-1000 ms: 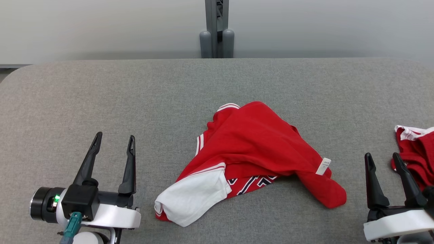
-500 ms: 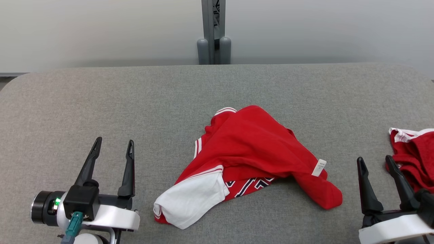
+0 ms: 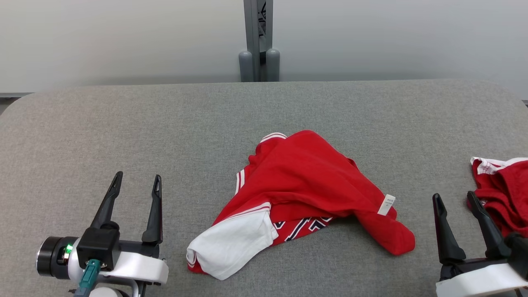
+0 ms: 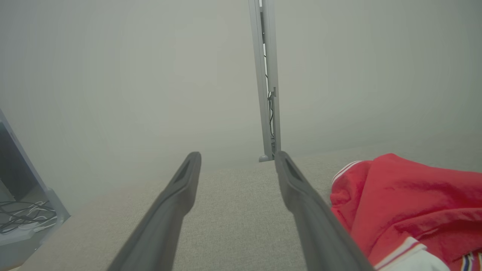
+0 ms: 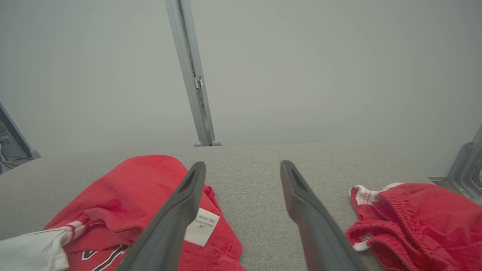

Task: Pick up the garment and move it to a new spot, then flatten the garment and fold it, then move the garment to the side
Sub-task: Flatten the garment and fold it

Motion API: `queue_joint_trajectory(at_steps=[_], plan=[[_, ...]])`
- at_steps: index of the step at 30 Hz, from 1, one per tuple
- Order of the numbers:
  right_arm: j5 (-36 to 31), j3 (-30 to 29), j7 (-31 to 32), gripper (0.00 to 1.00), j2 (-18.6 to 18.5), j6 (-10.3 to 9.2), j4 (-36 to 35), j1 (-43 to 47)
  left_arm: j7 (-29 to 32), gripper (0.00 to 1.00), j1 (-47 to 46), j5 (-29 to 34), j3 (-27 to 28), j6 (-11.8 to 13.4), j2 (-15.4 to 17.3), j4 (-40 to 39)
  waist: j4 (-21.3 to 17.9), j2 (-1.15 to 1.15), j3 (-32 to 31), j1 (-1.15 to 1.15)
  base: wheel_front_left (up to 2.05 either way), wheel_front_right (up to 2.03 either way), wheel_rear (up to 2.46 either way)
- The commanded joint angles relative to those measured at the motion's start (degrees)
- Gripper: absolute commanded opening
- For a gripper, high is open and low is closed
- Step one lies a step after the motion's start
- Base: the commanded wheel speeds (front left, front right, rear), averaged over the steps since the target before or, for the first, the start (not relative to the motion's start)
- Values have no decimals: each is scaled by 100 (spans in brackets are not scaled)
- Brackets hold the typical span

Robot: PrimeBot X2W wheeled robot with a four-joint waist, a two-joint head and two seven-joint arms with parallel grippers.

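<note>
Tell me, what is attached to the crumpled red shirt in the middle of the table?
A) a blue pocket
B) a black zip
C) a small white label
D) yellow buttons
C: a small white label sticks out near the right end of the red shirt, and the right wrist view shows printed text on it.

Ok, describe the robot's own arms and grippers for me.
The left gripper and right gripper each have two long, dark, tapering jaws on a black base, set on a glossy white wrist shell. The left one also carries a black cylinder with a green light, and a teal plug.
</note>
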Motion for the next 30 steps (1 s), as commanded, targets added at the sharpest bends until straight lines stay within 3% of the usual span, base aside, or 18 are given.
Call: queue_joint_trajectory(at_steps=[1,11,19,29,30], plan=[[61,3,3,100,-17,5,-40,24,-9,100,-13,-31,8,12,39,-4,2,0,5,0,0,0,0],[315,-111,157,100,-50,5,552,-113,-11,100,-121,-39,-68,34,33,-6,29,0,115,0,0,0,0],[631,120,192,100,-158,5,1750,-264,-27,100,-244,-73,-123,24,18,35,86,0,258,0,0,0,0],[1227,770,-89,100,-203,5,3221,-1119,-55,100,-365,-113,-161,-7,18,147,89,0,389,0,0,0,0],[1270,850,-137,46,-239,5,3337,-1198,-58,100,-382,-113,-176,-14,16,158,106,0,395,0,0,0,0]])
